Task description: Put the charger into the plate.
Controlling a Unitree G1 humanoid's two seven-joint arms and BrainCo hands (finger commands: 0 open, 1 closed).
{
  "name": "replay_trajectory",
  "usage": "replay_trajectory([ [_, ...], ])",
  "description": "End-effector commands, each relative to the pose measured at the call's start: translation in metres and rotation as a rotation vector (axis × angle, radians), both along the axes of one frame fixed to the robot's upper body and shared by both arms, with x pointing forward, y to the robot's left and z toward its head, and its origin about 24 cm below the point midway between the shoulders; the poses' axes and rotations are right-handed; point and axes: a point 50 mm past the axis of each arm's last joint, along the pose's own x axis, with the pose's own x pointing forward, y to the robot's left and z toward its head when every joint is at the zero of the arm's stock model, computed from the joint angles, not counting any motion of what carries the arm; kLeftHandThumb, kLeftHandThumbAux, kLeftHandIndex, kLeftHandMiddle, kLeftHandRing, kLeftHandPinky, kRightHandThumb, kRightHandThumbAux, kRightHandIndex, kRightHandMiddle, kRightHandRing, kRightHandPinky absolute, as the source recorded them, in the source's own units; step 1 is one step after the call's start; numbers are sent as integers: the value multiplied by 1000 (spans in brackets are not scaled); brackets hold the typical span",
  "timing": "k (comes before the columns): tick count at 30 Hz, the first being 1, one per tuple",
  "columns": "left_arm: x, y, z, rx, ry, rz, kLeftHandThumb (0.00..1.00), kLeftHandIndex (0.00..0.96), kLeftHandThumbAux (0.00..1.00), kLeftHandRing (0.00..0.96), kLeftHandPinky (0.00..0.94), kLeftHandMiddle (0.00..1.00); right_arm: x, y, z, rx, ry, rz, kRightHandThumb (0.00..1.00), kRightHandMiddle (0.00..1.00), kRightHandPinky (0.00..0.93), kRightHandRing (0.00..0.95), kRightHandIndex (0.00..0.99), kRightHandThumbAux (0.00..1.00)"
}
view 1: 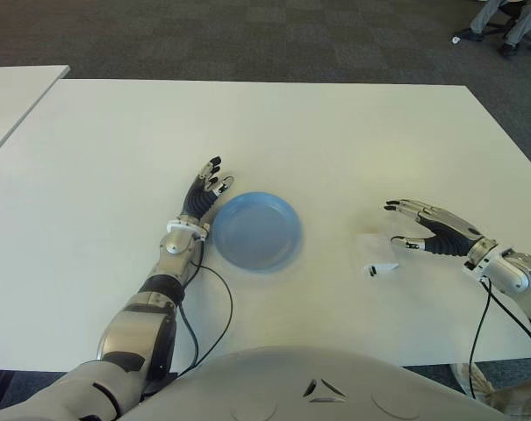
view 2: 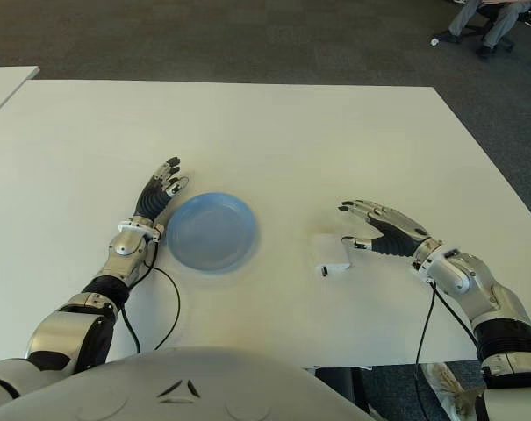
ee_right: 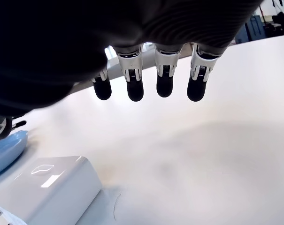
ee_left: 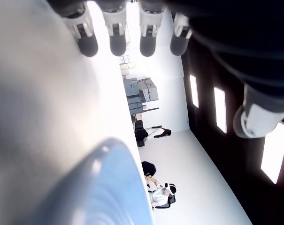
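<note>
A white charger (view 2: 330,253) lies on the white table (view 2: 274,132), prongs toward me, a short way right of the blue plate (view 2: 211,231). The plate holds nothing. My right hand (view 2: 348,225) hovers just right of the charger, fingers spread and open, not touching it. In the right wrist view the charger (ee_right: 43,187) sits below the straight fingertips (ee_right: 134,89), with the plate's rim (ee_right: 5,152) beyond it. My left hand (view 1: 211,186) shows flat and open by the plate's left rim, and its wrist view shows the plate (ee_left: 104,187) close by.
A second white table (view 1: 15,101) stands at the far left. A person's legs and a chair (view 1: 502,22) are on the carpet at the far right. Cables (view 1: 221,307) trail from both wrists toward the table's near edge.
</note>
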Motion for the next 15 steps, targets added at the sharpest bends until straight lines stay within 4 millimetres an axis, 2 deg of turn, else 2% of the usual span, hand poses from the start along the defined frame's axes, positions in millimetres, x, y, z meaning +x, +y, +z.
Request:
replay_trajectory([
  [1,-35,3,-39,2,236,3,0,3,491,36,37,40,-5,4,-7,-4,3,16,226,0,0,0,0,157],
  [15,-35,3,-39,6,231,3,0,0,491,38,51,40,-5,15,-7,-49,0,48,230,0,0,0,0,106],
])
